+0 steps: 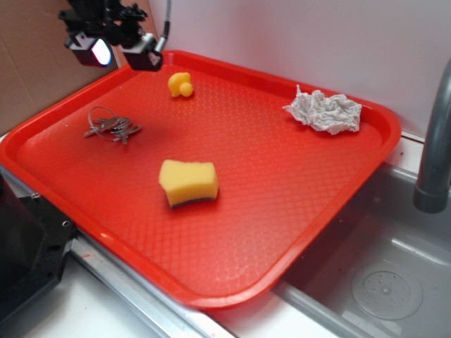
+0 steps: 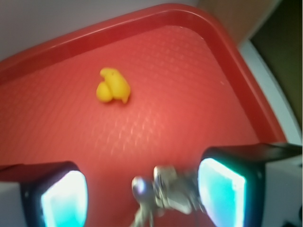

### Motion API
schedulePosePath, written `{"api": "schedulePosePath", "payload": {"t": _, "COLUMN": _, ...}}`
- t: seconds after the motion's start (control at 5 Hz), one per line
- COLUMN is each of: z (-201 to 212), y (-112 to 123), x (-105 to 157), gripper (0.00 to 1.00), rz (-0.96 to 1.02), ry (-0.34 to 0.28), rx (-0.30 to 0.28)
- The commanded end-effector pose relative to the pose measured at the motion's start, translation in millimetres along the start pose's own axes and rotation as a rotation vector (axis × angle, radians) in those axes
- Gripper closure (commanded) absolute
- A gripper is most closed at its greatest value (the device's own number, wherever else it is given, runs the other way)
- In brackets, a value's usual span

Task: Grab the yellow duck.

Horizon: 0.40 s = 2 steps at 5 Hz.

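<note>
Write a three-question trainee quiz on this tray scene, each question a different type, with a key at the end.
1. True or false: the claw is shut on the yellow duck.
2. Multiple choice: what lies on the red tray nearest its middle? A) the key ring B) the yellow sponge C) the crumpled paper towel
3. Fill in: in the wrist view, the thing seen between the two fingers is the ____.

Key
1. False. The claw is open and up above the tray's back left corner, and the duck lies free on the tray.
2. B
3. key ring
</note>
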<state>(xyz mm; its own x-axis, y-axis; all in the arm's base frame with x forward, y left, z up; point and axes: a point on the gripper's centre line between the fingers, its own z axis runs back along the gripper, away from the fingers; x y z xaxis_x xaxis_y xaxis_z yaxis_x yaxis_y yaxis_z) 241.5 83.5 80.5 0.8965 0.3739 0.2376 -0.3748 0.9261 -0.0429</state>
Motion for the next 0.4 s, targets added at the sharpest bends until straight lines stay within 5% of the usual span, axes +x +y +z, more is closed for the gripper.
{"api": "schedulePosePath", "payload": {"t": 0.0, "z": -26.0, "y": -6.6, "x": 48.0, "gripper": 0.00, "rz": -0.041, "ry": -0.046, "rx": -0.036}}
{"api": "schedulePosePath", "payload": {"t": 0.2, "z": -42.9, "y": -18.3, "x": 56.3, "gripper": 0.00, "rz": -0.092, "ry": -0.023, "rx": -0.053}}
